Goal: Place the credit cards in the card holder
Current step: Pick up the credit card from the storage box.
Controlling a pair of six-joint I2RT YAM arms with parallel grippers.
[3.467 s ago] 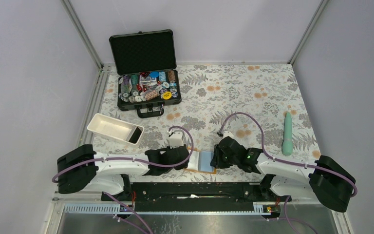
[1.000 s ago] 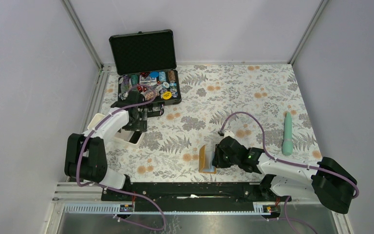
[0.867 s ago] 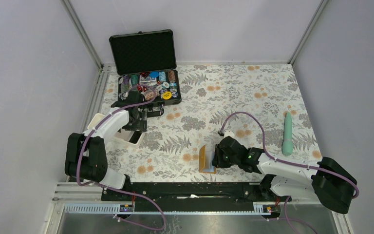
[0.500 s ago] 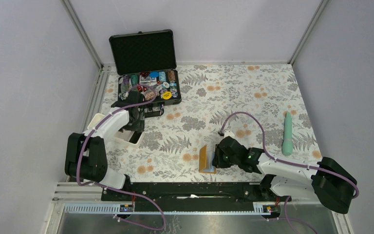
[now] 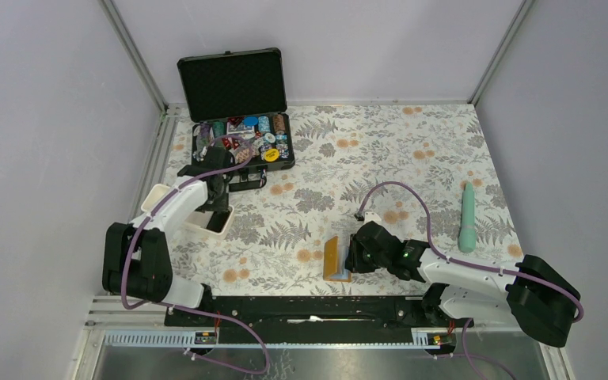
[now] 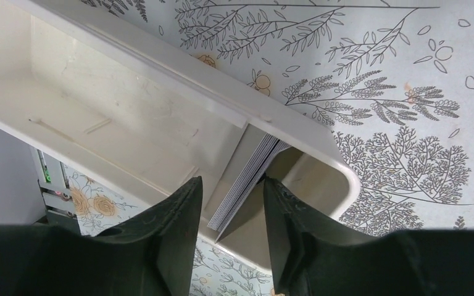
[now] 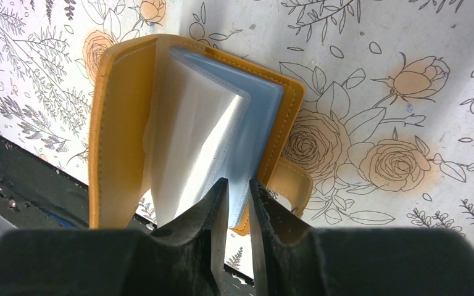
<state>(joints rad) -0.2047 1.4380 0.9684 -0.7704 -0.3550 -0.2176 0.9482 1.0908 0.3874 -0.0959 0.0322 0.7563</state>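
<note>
Floral-clothed table (image 5: 412, 150) with black case (image 5: 233, 83), white tray (image 5: 158, 199), orange card holder (image 5: 331, 257), green tool (image 5: 467, 215).

Two arms on your rig: left arm (image 5: 170, 210) and right arm (image 5: 467, 277), with white shells on the links and black blocks at the joints. A purple cable (image 5: 396, 184) loops along each. A green light (image 5: 403, 255) shows on the right wrist. Both the left tool (image 6: 231, 182) and right tool (image 7: 237, 183) have matte black, tapered fingers.

Bright, even light; soft shadows
</note>
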